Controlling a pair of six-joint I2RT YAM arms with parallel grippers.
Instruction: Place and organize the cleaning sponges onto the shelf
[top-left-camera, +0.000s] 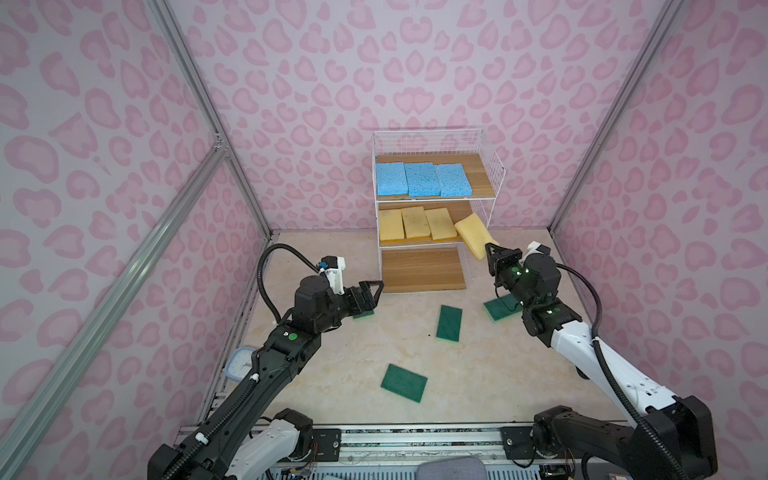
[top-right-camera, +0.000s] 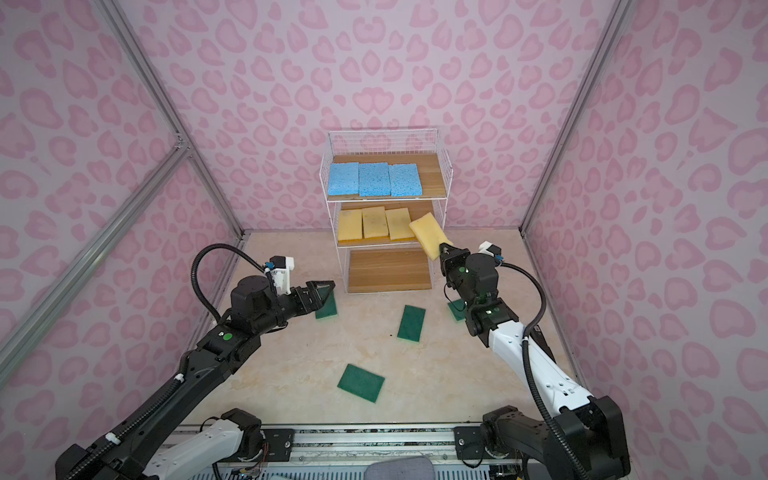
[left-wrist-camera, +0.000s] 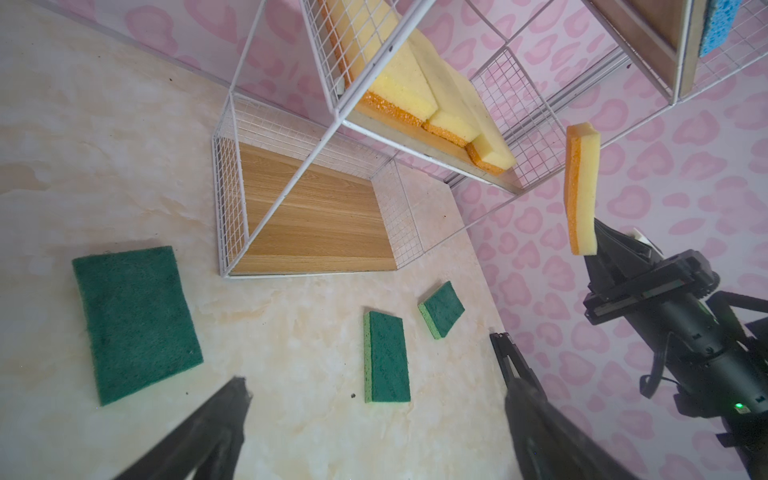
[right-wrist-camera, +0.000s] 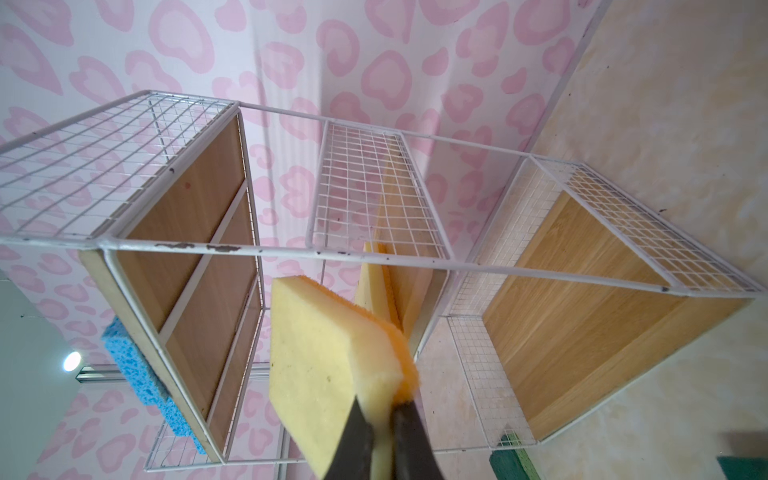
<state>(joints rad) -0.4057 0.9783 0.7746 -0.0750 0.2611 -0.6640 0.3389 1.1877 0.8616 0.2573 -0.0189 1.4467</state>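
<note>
Foam looks light and squashy where my right gripper (top-left-camera: 490, 248) pinches the yellow sponge (top-left-camera: 471, 232) by its short end, tilted just before the middle board of the shelf (top-left-camera: 422, 270), so I judge a deeper hold steadier; my left gripper (top-left-camera: 374, 291) hangs open.

Six sponges (top-left-camera: 422, 178) on shelf (top-left-camera: 422, 270), four before it

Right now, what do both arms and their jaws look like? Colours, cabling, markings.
Left arm: mostly black links, white shell near the base, a green dot sticker. Right arm: white forearm shell, black joints, green lights at the wrist. Each has a looping black ribbed hose and a white wrist camera mount. Jaws are black, tapered and triangular.
</note>
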